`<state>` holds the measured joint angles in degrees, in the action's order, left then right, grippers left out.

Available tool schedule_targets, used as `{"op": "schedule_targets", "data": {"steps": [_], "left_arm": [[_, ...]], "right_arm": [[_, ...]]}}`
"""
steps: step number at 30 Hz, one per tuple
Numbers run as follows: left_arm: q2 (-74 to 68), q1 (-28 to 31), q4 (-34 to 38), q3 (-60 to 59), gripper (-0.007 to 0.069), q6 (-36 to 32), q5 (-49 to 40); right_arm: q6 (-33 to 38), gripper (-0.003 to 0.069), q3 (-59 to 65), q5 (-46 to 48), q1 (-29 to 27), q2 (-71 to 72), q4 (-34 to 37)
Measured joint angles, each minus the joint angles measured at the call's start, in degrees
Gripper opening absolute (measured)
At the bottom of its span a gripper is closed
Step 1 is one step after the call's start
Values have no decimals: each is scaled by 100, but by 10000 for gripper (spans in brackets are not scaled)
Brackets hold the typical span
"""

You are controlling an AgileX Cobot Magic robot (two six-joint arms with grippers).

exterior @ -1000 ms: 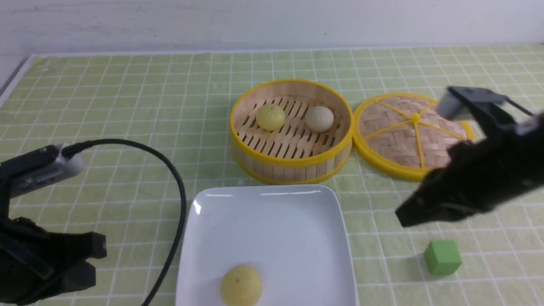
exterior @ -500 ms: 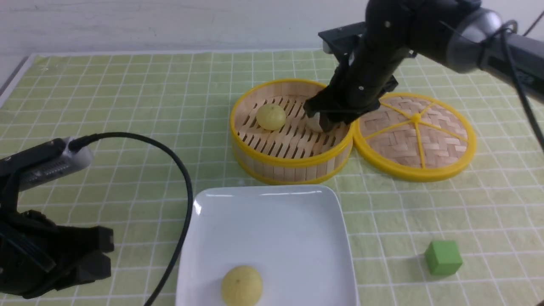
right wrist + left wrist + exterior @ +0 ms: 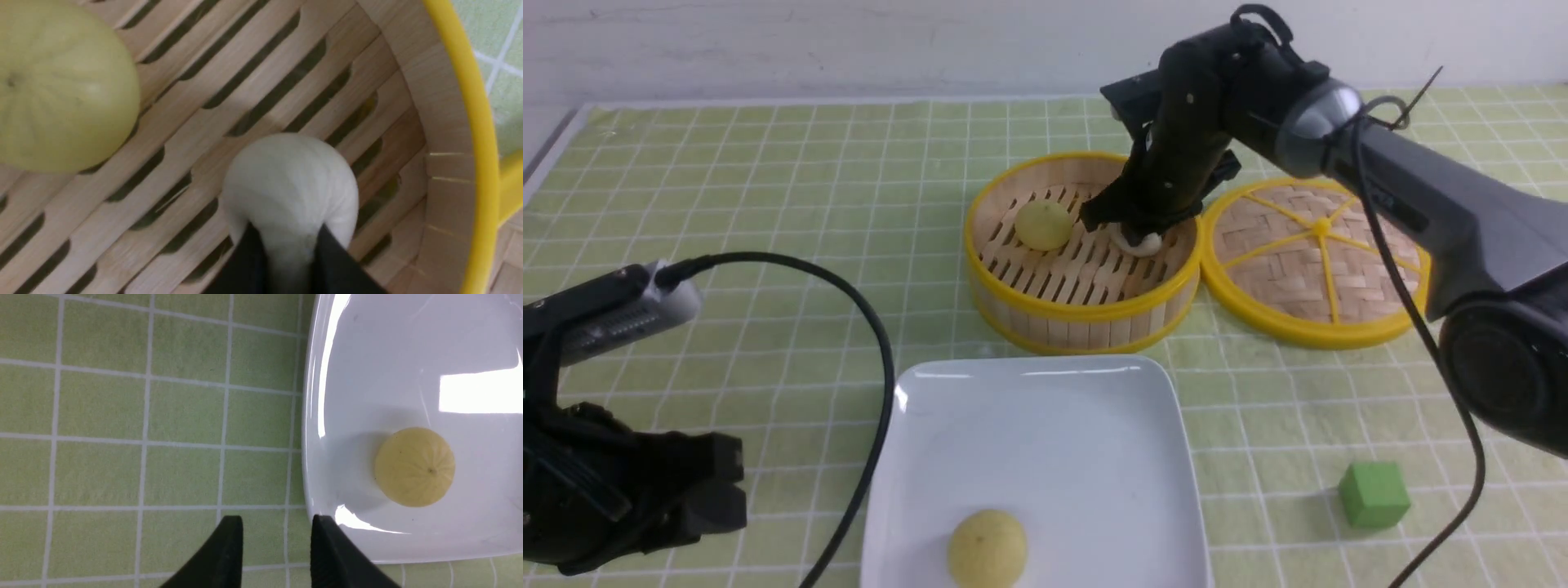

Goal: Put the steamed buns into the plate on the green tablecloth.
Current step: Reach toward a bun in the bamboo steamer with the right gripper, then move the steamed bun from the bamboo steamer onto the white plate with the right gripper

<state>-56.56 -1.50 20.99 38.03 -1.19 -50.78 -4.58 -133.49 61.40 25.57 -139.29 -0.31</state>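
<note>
An off-white steamed bun (image 3: 1141,242) (image 3: 290,179) lies in the bamboo steamer basket (image 3: 1086,318), and my right gripper (image 3: 1134,230) (image 3: 287,237) is shut on it, both fingers pressing into its sides. Beside it in the basket rests a pale yellow bun (image 3: 1044,224) (image 3: 61,90). Another yellow bun (image 3: 987,547) (image 3: 414,466) sits near the front of the white square plate (image 3: 1045,408) (image 3: 322,375) on the green tablecloth (image 3: 768,188). Left of the plate, low over the cloth, my left gripper (image 3: 734,483) (image 3: 277,524) is open and holds nothing.
The round woven lid (image 3: 1319,261) lies flat just right of the basket. A small green cube (image 3: 1374,493) stands on the cloth right of the plate. A black cable (image 3: 870,351) arches from the left arm past the plate's left edge.
My right arm swung from the right side into the basket and its fingers closed onto the off-white bun. The left gripper's fingers have spread apart a little.
</note>
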Motion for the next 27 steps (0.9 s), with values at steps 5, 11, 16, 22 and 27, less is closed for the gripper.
{"op": "schedule_targets", "data": {"steps": [5, 11, 16, 22, 27], "left_arm": [[-6, 0, 0, 0, 267, 0, 8], [-6, 0, 10, 0, 267, 0, 19], [-6, 0, -4, 0, 267, 0, 87], [-6, 0, 2, 0, 267, 0, 251], [-6, 0, 2, 0, 267, 0, 269]], "right_arm": [[94, 22, 60, 900, 167, 836, 338], [127, 22, 1736, 904, 860, 2315, 1021], [102, 22, 3421, 895, 1631, 2493, 1046], [-340, 131, 4151, 169, 1890, 2139, 608], [-467, 395, 3987, 529, 1890, 2116, 502]]}}
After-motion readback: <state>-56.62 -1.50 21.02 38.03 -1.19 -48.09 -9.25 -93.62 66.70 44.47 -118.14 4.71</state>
